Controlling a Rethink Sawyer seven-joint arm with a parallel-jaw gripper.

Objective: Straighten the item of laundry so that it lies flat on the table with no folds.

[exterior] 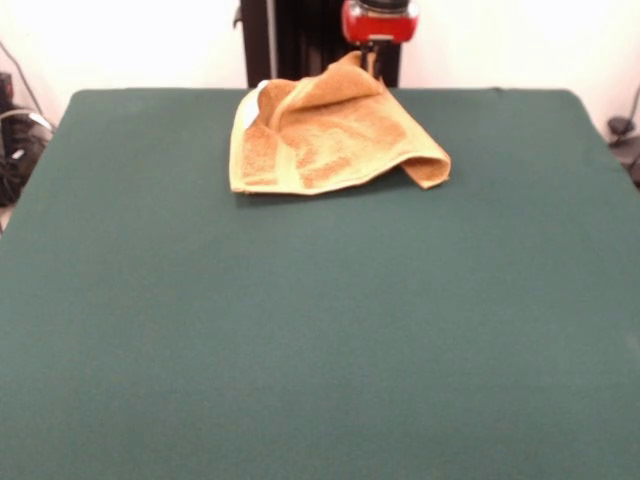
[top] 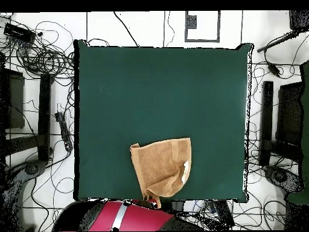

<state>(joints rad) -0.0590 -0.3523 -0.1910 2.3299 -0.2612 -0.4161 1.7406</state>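
Observation:
The orange-yellow towel (exterior: 330,135) lies crumpled and folded over itself near the table's far edge, by the robot's base. One corner is pulled up into a peak at my gripper (exterior: 366,58), which is shut on it just above the table (exterior: 320,330). In the overhead view the towel (top: 162,166) sits near the bottom edge of the green table (top: 157,90). The gripper (top: 154,202) holds its lower corner there. A small white patch (top: 186,171) shows on the towel's right edge.
The black pedestal (exterior: 300,40) stands behind the towel. The red arm (top: 130,217) lies along the table's bottom edge in the overhead view. Cables (top: 42,57) and black stands (top: 265,121) surround the table on the floor.

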